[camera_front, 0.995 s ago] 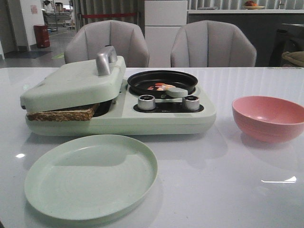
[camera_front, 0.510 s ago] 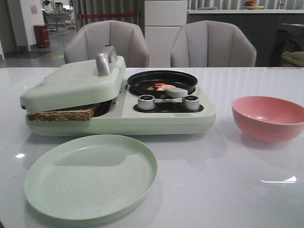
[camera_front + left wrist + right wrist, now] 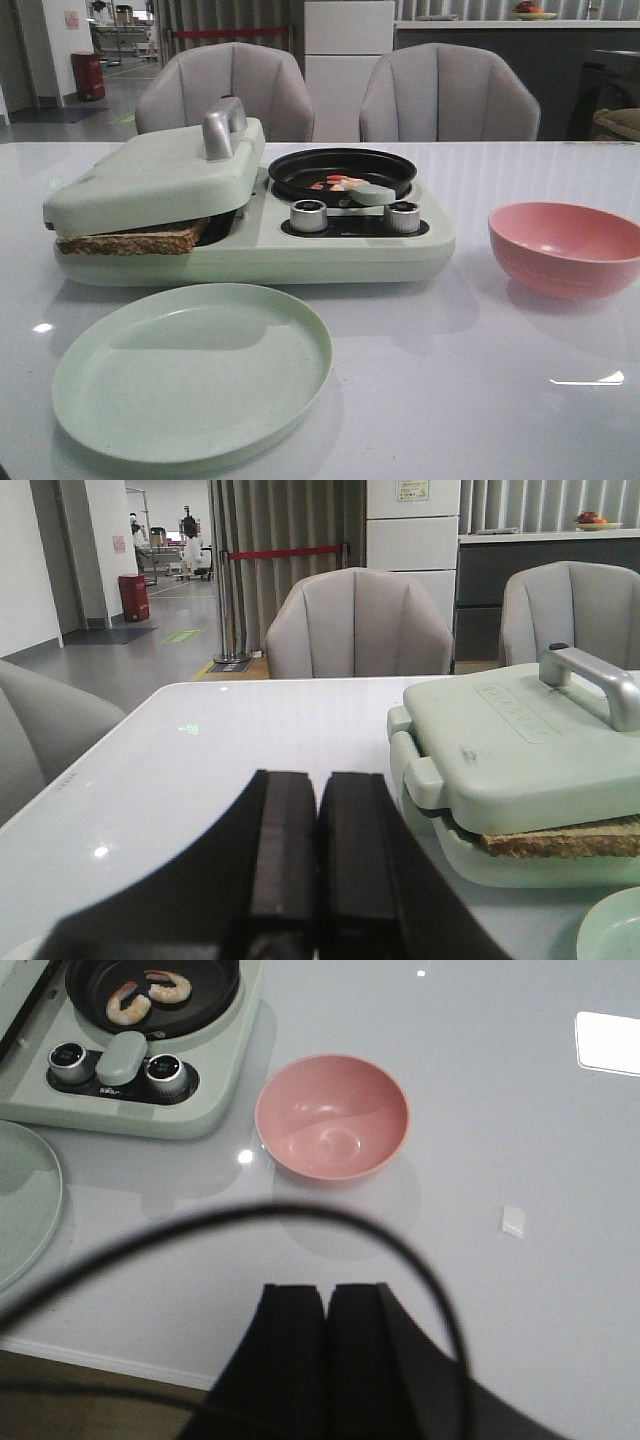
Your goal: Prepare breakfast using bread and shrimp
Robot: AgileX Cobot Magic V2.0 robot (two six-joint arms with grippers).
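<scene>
The bread [image 3: 130, 238] lies clamped under the shut lid [image 3: 155, 175] of the pale green breakfast maker [image 3: 330, 250], its brown edge sticking out at the front left; it also shows in the left wrist view [image 3: 565, 838]. Two shrimp [image 3: 145, 995] lie in the black round pan [image 3: 342, 170] on the maker's right side; they also show in the front view [image 3: 337, 184]. My left gripper [image 3: 318, 780] is shut and empty, low over the table left of the maker. My right gripper [image 3: 326, 1290] is shut and empty, near the table's front edge, short of the pink bowl.
An empty pale green plate [image 3: 192, 368] sits in front of the maker. An empty pink bowl [image 3: 565, 248] stands to its right, also in the right wrist view [image 3: 332, 1115]. Two silver knobs [image 3: 309, 215] face the front. Two grey chairs [image 3: 448, 92] stand behind the table.
</scene>
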